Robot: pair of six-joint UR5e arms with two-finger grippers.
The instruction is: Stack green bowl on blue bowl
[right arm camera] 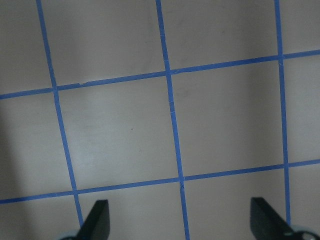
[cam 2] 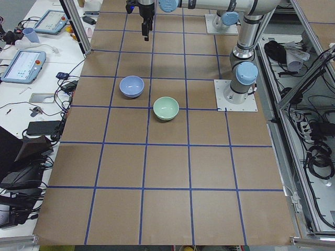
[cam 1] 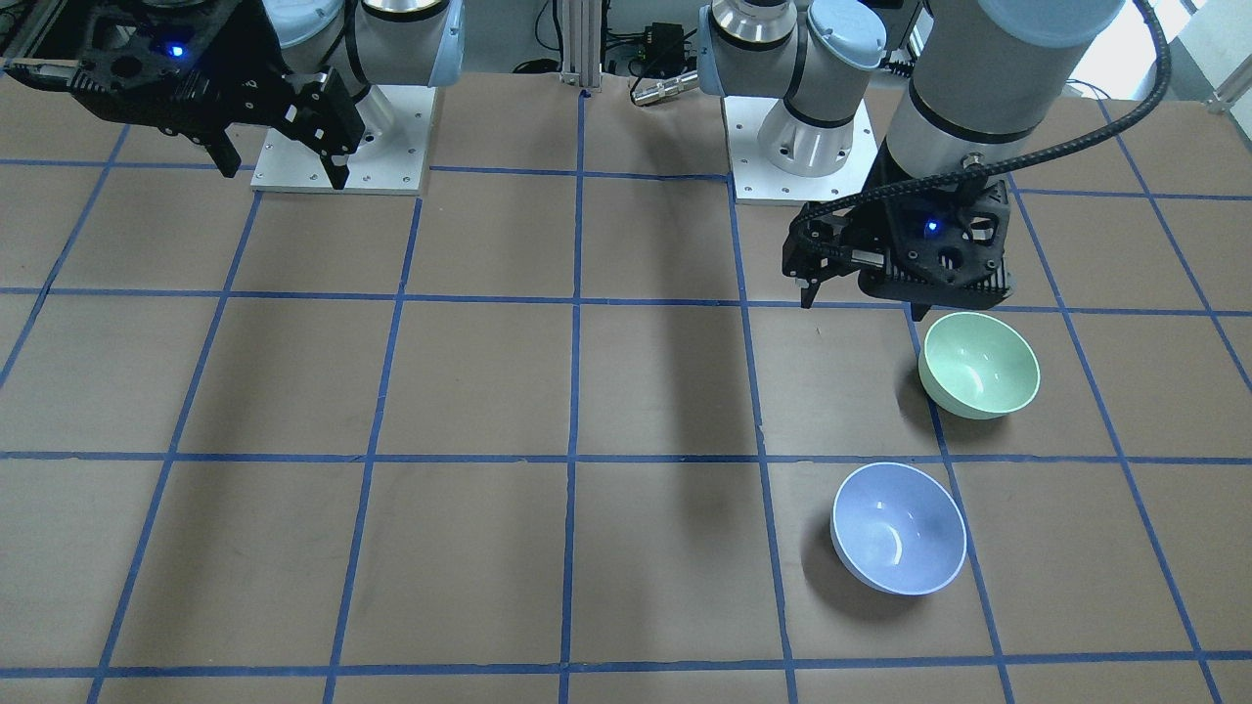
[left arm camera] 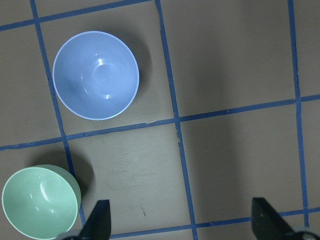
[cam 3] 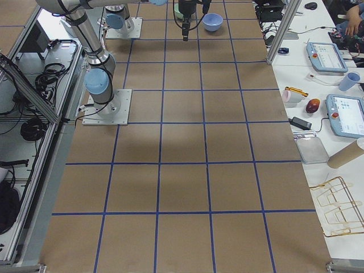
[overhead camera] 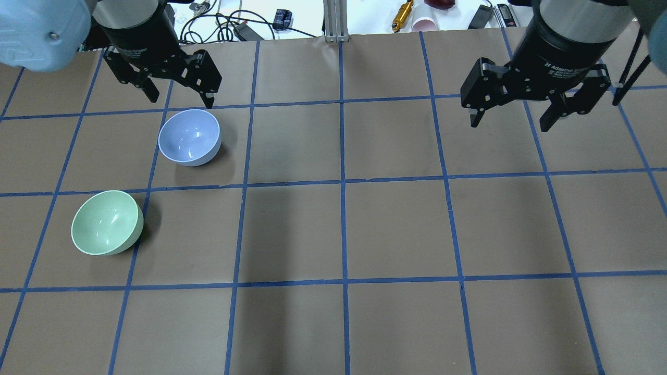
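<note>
One green bowl (overhead camera: 107, 223), one blue bowl (overhead camera: 189, 137), apart, upright.

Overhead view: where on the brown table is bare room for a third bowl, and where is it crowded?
Free: all squares right of the middle tape line, below the right gripper, and the near row. Crowded: the left side, where the glossy round mint-green bowl and periwinkle-blue bowl stand apart near the left gripper.

Glossy smooth green bowl (overhead camera: 107, 222), blue bowl (overhead camera: 189, 137) — matt paper-like table (overhead camera: 396, 229)
</note>
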